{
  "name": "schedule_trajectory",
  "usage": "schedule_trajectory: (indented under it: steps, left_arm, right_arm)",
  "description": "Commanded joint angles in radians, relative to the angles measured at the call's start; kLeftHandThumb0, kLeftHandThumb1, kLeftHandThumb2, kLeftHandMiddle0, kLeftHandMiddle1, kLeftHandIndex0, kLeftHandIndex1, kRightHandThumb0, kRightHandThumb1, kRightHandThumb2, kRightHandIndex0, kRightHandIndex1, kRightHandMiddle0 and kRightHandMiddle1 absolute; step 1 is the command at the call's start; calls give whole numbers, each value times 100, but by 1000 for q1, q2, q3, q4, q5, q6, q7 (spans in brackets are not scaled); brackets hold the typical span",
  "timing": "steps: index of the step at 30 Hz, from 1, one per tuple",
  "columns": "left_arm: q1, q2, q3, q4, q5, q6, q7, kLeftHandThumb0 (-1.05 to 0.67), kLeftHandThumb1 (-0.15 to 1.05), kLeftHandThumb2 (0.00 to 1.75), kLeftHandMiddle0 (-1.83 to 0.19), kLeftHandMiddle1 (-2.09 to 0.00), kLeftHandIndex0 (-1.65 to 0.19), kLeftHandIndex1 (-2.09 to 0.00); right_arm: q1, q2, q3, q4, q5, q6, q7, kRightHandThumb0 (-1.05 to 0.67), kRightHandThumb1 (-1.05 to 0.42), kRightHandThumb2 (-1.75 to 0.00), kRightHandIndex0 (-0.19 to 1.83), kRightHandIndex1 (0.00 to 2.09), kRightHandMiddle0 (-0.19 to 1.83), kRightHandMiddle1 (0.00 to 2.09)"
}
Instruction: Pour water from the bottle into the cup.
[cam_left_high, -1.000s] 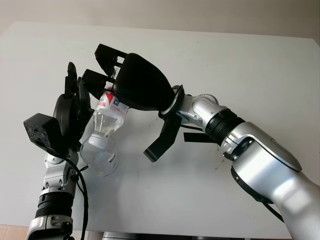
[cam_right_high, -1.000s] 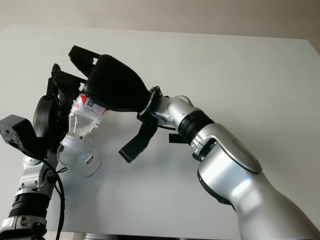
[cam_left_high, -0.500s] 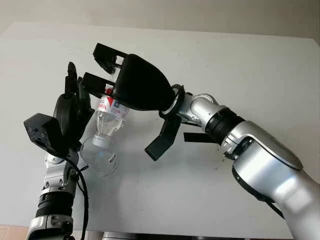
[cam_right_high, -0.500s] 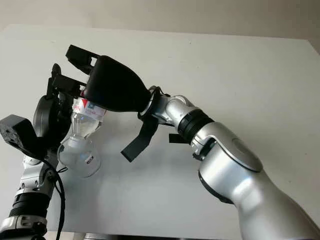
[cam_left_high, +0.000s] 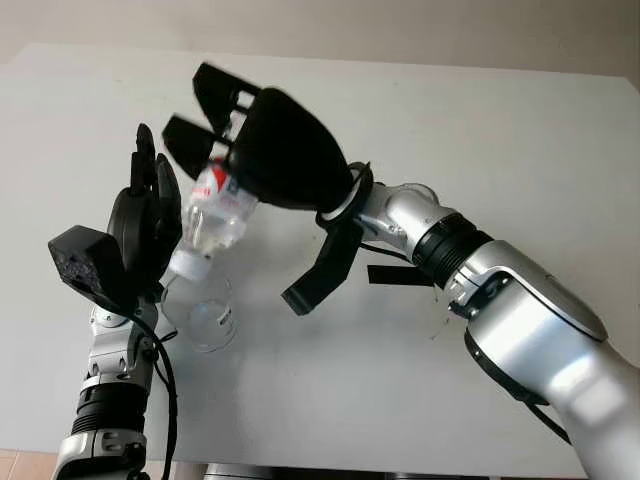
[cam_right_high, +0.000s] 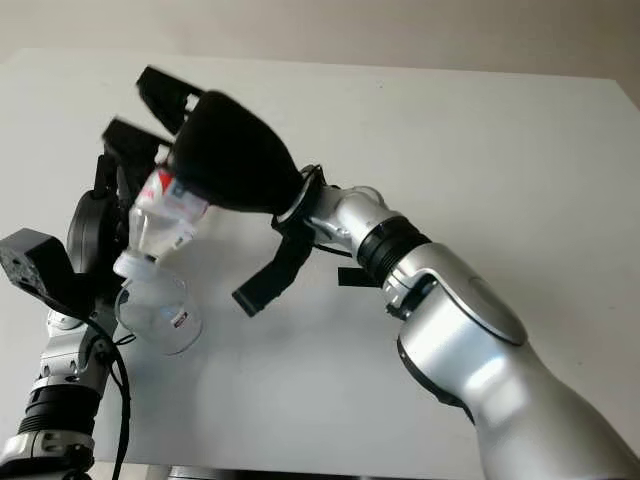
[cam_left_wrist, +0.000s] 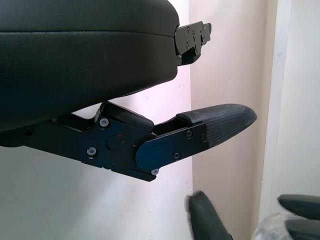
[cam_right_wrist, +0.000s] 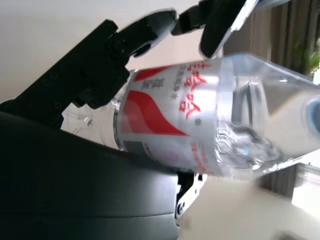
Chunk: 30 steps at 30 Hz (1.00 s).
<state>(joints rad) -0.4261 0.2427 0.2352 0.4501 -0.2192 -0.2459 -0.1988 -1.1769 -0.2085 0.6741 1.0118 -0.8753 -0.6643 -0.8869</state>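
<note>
The right hand (cam_right_high: 170, 135) grips a clear bottle (cam_right_high: 160, 222) with a red and white label, tipped neck-down over a clear cup (cam_right_high: 160, 310) on the white table (cam_right_high: 450, 130). The left hand (cam_right_high: 95, 235) is raised just beside the cup.

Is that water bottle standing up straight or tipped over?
Tipped: the right hand holds the water bottle neck-down, its mouth just above the glass cup.
</note>
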Motion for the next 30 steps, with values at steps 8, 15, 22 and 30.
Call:
schedule_trajectory:
  steps: [8,15,22,30]
  left_arm:
    - [2,-2,-8,-22,5,8,-8,-73,105,74,19,0,19,0]
    - [5,-3,-13,-27,9,19,-7,-74,105,75,19,0,19,0]
    - [3,-10,-14,-22,-4,17,-22,-70,105,77,19,0,19,0]
    - [2,-9,-12,-14,-6,14,-33,-70,105,77,19,0,19,0]
  right_arm:
    - [212,6,-303,-87,508,-54,579,-11,-95,-38,135,209,101,209]
    - [403,-9,-475,-336,843,217,1008,-23,-105,-22,112,209,89,209]
    - [553,-44,-616,-698,1080,789,1214,-25,-105,-21,104,209,83,209]
    - [605,-87,-736,-908,1200,1165,1241,-35,-105,-25,124,209,52,209]
